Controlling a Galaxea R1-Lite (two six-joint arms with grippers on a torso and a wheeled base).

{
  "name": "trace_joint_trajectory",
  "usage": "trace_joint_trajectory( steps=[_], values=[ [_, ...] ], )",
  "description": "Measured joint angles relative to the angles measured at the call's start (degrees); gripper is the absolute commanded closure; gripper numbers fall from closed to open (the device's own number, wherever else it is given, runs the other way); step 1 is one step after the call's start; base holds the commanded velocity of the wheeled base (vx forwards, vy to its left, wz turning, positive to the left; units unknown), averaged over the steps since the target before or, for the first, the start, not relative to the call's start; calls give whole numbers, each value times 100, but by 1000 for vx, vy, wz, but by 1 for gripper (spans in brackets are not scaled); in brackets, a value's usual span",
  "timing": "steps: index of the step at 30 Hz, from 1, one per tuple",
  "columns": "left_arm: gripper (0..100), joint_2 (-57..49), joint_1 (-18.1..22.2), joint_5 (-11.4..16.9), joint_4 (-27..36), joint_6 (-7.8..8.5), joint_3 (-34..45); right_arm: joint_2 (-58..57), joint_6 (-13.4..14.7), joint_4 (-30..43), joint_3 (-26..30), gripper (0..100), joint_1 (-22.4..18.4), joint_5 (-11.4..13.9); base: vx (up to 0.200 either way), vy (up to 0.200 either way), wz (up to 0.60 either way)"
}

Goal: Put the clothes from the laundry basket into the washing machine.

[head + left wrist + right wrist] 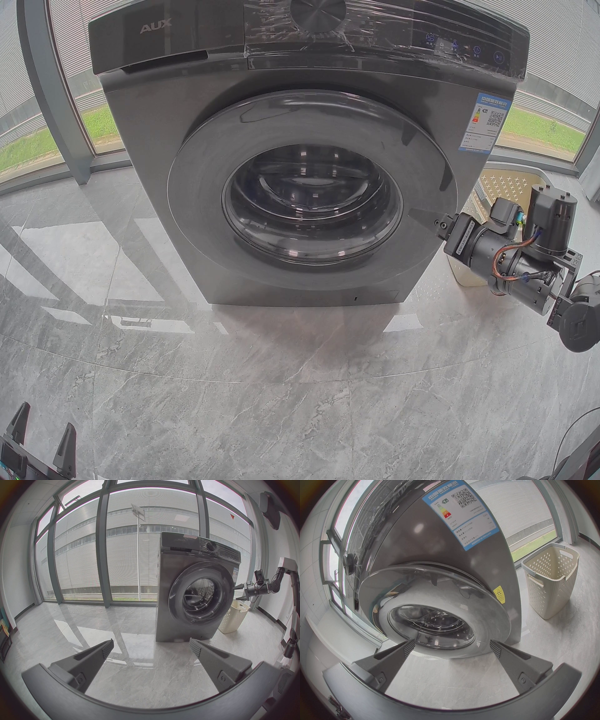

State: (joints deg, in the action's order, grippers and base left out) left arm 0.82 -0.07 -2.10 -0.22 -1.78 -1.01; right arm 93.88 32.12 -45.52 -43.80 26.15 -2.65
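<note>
The grey washing machine [162, 131] stands on the floor in front of me, its round glass door [312, 200] closed. A cream laundry basket [500, 187] sits on the floor at the machine's right side, partly behind my right arm; its upper inner walls [550, 564] are bare and its bottom is hidden. My right gripper [451, 645] is open and empty, held just off the door's right edge [442, 226]. My left gripper [151, 644] is open and empty, low at the near left [40, 437], far from the machine.
Glossy grey tile floor [281, 387] stretches wide in front of the machine. Tall windows [125, 558] run behind it, and a grey pillar [50, 94] stands at the back left. A white wall [281, 542] is close on the right beyond the basket.
</note>
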Motion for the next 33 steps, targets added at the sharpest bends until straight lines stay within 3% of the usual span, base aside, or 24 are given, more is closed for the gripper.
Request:
trace_joint_trajectory(
  steps=[7,14,25,29,33],
  values=[
    [0,0,2,0,0,4,0,-72,-24,-84,-49,0,20,0,200,0,0],
    [0,2,0,0,-2,4,0,-69,-224,-366,-77,0,-30,-4,200,0,0],
    [0,6,-4,2,-2,0,0,-55,-240,-106,-110,0,-5,-255,0,0,0],
    [0,6,-2,0,-2,-2,0,-141,-479,-344,227,0,67,-321,0,0,0],
    [0,9,-2,0,1,-5,0,-315,-961,-618,944,0,260,-204,0,0,0]
  ],
)
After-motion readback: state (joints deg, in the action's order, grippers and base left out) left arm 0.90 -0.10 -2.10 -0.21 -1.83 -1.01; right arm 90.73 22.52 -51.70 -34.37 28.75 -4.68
